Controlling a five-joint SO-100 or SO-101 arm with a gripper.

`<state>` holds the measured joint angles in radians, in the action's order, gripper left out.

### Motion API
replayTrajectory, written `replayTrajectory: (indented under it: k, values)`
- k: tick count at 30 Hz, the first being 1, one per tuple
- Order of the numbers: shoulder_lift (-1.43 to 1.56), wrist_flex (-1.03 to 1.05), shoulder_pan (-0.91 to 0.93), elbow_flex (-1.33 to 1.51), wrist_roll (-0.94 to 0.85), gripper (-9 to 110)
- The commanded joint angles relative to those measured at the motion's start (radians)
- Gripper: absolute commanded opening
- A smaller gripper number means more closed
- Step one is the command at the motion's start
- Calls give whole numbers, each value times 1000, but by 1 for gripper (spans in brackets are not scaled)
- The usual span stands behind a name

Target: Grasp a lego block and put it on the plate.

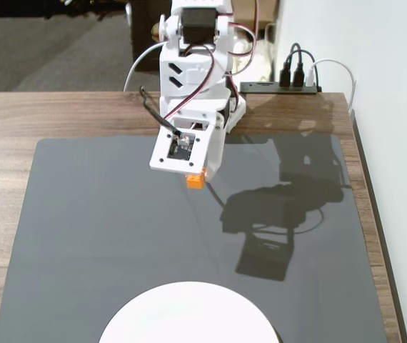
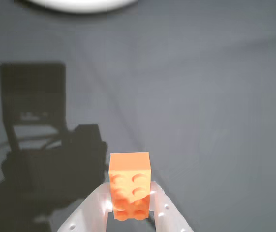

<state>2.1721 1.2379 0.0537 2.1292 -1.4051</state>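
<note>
Between the two white fingers at the bottom of the wrist view I see the orange lego block (image 2: 129,186), studs facing the camera, its lower half pinched by the end effector (image 2: 130,215) and its upper half sticking out past the fingertips. So the end effector is closed on the lego block. One finger (image 2: 87,212) shows on the left of the brick and the other on the right, both pale and slightly blurred.

From the fixed view I read the same grasp: the white arm (image 1: 193,78) leans down from the far edge of the tabletop (image 1: 61,114), and the lego block (image 1: 196,181) peeks out as a small orange corner under the end effector (image 1: 198,179). The brick hangs clear above the dark grey mat (image 1: 103,229). It sits over the far part of the mat, a little left of centre in the fixed view.

The white plate (image 1: 189,314) lies at the near edge of the mat, cut off by the bottom of the fixed view, well apart from the brick. In the wrist view I catch only a sliver of the plate (image 2: 82,5) at the top edge.

The arm's shadow (image 1: 275,214) falls on the mat to the right in the fixed view. A black hub with plugged cables (image 1: 282,86) rests on the wooden tabletop behind the mat, near the white wall (image 1: 389,107).
</note>
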Motion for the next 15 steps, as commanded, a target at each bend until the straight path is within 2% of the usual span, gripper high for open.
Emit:
replayTrajectory:
  k: [1, 15]
  values:
    - [-6, -41, 21, -95, -14, 7]
    - [-238, -115, 48, -531, -18, 7]
